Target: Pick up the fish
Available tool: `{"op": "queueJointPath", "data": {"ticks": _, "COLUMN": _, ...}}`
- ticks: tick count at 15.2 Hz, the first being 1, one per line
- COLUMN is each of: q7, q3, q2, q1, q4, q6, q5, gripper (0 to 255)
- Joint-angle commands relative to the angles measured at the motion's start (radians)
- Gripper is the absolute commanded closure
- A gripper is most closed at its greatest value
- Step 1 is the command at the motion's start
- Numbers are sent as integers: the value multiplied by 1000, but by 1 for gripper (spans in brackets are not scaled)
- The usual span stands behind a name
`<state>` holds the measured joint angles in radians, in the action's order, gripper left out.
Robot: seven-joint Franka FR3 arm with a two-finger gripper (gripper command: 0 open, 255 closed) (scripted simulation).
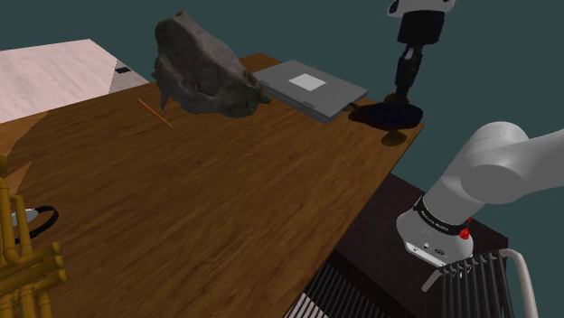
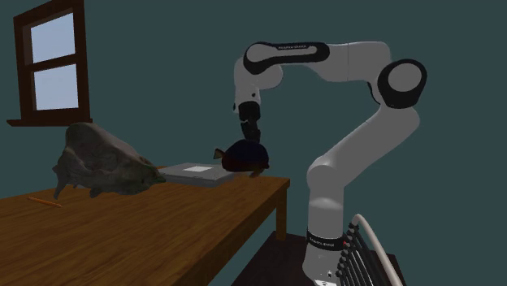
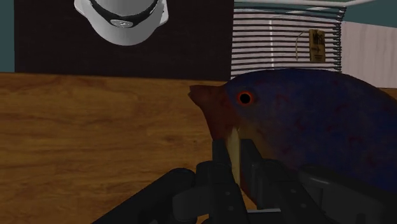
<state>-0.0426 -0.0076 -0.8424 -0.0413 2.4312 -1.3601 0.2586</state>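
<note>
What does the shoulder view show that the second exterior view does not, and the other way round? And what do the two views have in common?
The shoulder view adds a brass instrument at its lower left and a pale surface beyond the table's far end. The second exterior view adds a window in the wall and the arm as a whole, from base to hand. Both share the wooden table, the dark fish under the gripper, the grey rock-like lump, the flat grey case and the thin orange stick.
</note>
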Motion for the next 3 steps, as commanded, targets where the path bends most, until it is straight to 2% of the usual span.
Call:
{"op": "queueJointPath", "data": {"ticks": 1, "q7": 2, "q3": -2, "q2": -22, "q1": -1, "q4": -28, "q6": 20, "q5": -1, "gripper": 255}}
{"op": "queueJointPath", "data": {"ticks": 3, "q7": 3, "q3": -2, "q2": -21, "q1": -1, "q4": -30, "q6": 21, "q5": -1, "gripper": 255}}
